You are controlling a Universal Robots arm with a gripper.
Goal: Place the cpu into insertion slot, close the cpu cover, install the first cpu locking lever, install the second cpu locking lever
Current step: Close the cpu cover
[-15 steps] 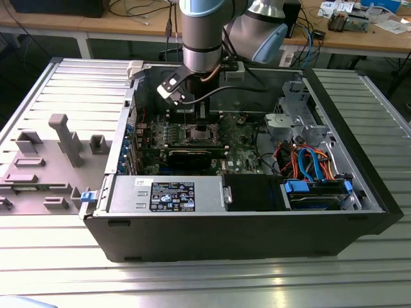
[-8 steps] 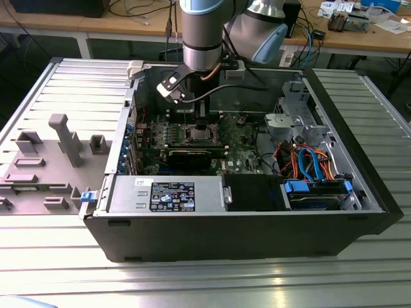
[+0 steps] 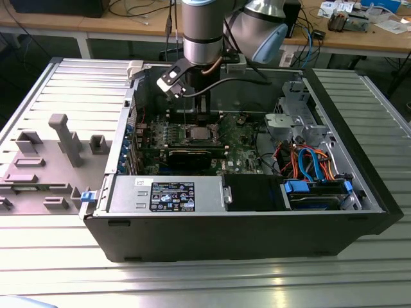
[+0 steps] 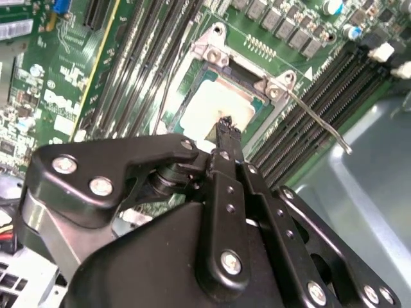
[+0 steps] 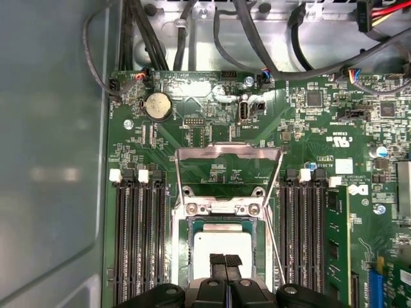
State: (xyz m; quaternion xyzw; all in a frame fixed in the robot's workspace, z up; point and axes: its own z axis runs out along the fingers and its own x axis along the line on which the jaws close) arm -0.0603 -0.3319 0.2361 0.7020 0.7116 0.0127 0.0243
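Observation:
The cpu (image 5: 221, 244) (image 4: 215, 102) lies flat in the insertion slot (image 5: 183, 226) (image 4: 252, 72), its silver top showing. The cpu cover (image 5: 228, 150) stands raised on its hinge beyond the chip, with green board visible through its window. A thin wire locking lever (image 4: 316, 120) (image 5: 277, 240) sticks up free beside the socket. My gripper (image 5: 225, 260) (image 4: 226, 126) (image 3: 193, 123) hangs right over the chip's near edge, its two black fingers pressed together with nothing between them. I cannot tell whether the tips touch the chip.
Black memory slots (image 5: 138, 237) (image 5: 302, 237) flank the socket on both sides. Cable bundles (image 5: 192, 38) run along the case wall. In the exterior view the power supply (image 3: 170, 192) and drive cage (image 3: 314, 192) line the case front, and a grey fixture (image 3: 64, 141) stands at the left.

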